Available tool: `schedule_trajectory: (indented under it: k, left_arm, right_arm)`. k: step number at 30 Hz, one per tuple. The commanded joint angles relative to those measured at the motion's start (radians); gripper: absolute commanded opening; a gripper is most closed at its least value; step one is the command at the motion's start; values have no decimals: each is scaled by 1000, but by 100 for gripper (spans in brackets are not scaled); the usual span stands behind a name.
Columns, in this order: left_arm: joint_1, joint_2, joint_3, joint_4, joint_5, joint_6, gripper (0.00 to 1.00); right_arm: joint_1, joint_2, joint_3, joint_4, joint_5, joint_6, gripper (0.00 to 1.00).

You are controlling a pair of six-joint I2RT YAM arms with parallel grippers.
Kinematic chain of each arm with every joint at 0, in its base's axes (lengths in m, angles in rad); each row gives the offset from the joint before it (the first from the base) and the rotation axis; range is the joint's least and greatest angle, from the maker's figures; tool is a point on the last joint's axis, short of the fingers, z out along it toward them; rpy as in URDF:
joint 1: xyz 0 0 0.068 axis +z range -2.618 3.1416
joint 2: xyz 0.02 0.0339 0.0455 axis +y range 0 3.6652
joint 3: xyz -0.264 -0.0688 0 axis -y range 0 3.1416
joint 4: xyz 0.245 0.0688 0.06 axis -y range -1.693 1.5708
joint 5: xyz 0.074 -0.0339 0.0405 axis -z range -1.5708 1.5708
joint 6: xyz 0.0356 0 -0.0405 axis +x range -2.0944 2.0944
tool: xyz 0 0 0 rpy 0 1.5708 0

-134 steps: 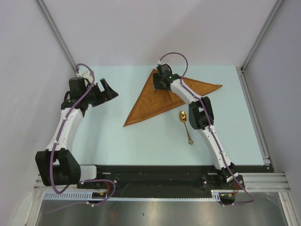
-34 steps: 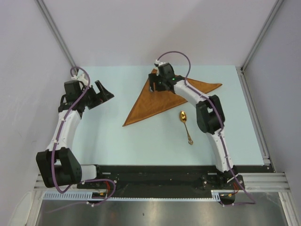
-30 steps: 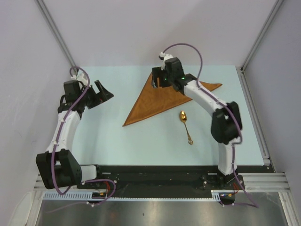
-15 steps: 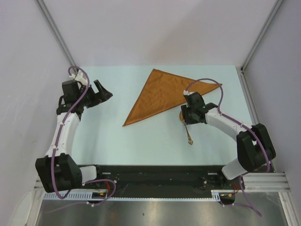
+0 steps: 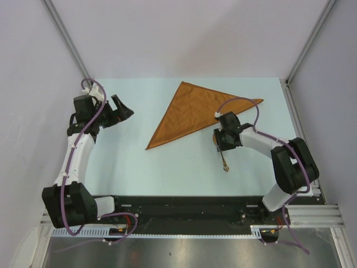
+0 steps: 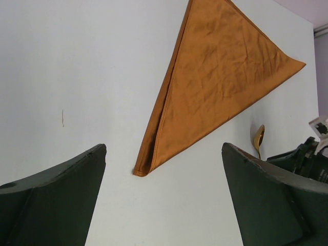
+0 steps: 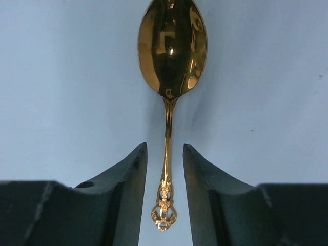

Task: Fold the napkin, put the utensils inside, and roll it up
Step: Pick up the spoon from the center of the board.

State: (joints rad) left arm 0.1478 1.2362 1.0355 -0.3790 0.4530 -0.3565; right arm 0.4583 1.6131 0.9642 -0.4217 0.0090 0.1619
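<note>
The rust-orange napkin (image 5: pixel 195 111) lies flat on the table, folded into a triangle; it also shows in the left wrist view (image 6: pixel 215 82). The gold spoon (image 7: pixel 171 46) lies on the table just in front of the napkin's right half, with its handle and an edge of its bowl showing from above. My right gripper (image 5: pixel 223 139) is low over the spoon. Its jaws (image 7: pixel 165 148) stand narrowly open either side of the thin handle, with a gap on each side. My left gripper (image 5: pixel 124 109) is open and empty at the far left, pointing towards the napkin's near tip (image 6: pixel 141 171).
The pale blue table (image 5: pixel 167 167) is bounded by a metal rail (image 5: pixel 301 134) on the right and the black base rail (image 5: pixel 184 206) at the near edge. The left wrist view shows the spoon's bowl (image 6: pixel 258 138) and my right gripper (image 6: pixel 307 154) at its right edge.
My right arm has left the napkin's far corner and swung down to the spoon, straddling its handle. The napkin now lies uncovered. My left arm has hardly moved.
</note>
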Motion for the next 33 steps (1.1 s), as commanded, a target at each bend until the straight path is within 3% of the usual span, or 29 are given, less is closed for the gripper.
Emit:
schedule_trajectory:
  k: [1, 6, 9, 12, 13, 20, 26, 33]
  left_arm:
    - [10, -3, 29, 11, 21, 27, 99]
    - [12, 2, 29, 9, 23, 28, 99]
    - [10, 2, 31, 11, 26, 25, 99]
    - [10, 2, 23, 22, 42, 16, 99]
    - [12, 2, 20, 25, 49, 10, 99]
    - [12, -14, 6, 40, 67, -4, 99]
    - [12, -38, -44, 87, 130, -48, 99]
    - [10, -75, -68, 114, 131, -71, 99]
  right_arm:
    - [-9, 60, 39, 38, -50, -25, 38]
    - [-10, 114, 54, 40, -55, -28, 37]
    - [-9, 137, 60, 37, -60, -27, 30]
    - [-10, 160, 68, 26, -67, -4, 11]
    - [-12, 162, 74, 21, -69, 5, 1]
    - [9, 85, 189, -42, -49, 233, 0]
    - [68, 47, 263, 79, 81, 589, 0]
    - [120, 169, 421, 107, 265, 947, 0]
